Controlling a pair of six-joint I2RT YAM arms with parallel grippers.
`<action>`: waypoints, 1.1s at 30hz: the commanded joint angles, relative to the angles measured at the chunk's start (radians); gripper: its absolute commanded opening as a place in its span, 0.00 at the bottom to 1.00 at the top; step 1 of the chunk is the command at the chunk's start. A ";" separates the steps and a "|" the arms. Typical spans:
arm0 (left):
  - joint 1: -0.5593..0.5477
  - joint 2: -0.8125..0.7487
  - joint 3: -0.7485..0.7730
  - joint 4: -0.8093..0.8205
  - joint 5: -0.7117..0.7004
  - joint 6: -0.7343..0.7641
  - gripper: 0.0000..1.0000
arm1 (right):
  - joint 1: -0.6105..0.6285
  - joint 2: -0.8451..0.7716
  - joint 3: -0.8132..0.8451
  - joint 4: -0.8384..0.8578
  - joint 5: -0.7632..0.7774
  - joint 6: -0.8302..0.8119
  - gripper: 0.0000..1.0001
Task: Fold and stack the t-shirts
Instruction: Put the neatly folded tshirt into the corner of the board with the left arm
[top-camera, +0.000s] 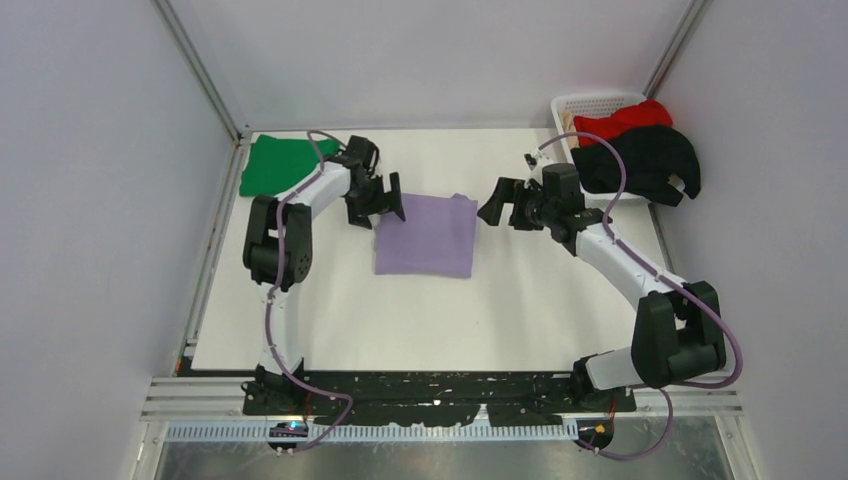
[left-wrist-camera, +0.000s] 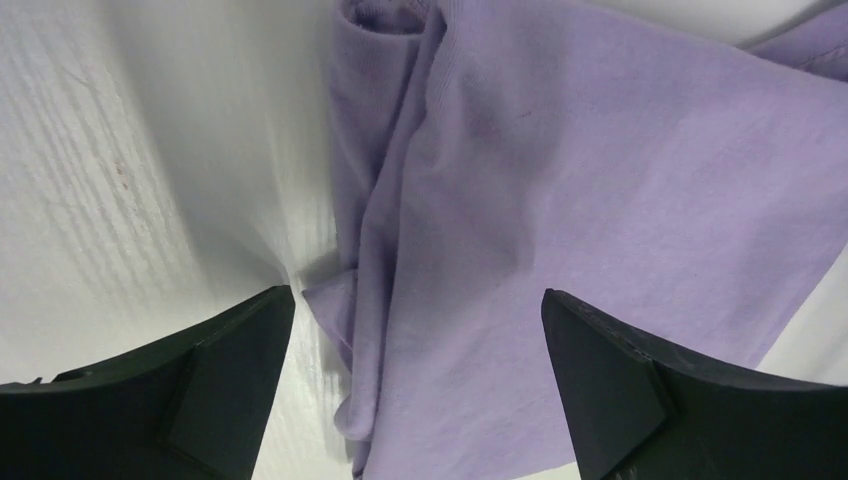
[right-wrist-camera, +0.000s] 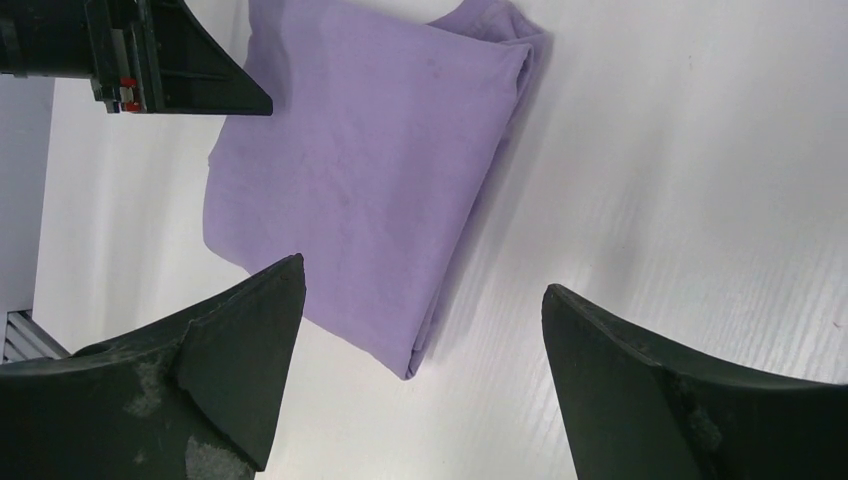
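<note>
four t-shirts: lavender (top-camera: 424, 236), green (top-camera: 272, 166), red (top-camera: 630, 119), black (top-camera: 640, 165), one each; both jaws wide, empty.

Folded t-shirt (top-camera: 424, 236) left of basket (top-camera: 598, 99)

Lavender t-shirt (top-camera: 425, 236) folded mid-table (green t-shirt (top-camera: 277, 165) far-left, folded).

Lavender t-shirt (left-wrist-camera: 600, 200) on white table (left-wrist-camera: 150, 150), left tool (left-wrist-camera: 417, 300) spread wide over its bunched edge
</note>
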 joint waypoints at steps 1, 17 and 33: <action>-0.028 0.034 0.021 -0.023 0.016 -0.020 0.97 | -0.004 -0.085 -0.026 0.001 0.049 -0.033 0.95; -0.099 0.177 0.338 -0.224 -0.288 -0.025 0.00 | -0.007 -0.258 -0.087 -0.068 0.170 -0.110 0.95; -0.085 0.131 0.472 -0.095 -1.043 0.427 0.00 | -0.010 -0.300 -0.116 -0.064 0.393 -0.160 0.95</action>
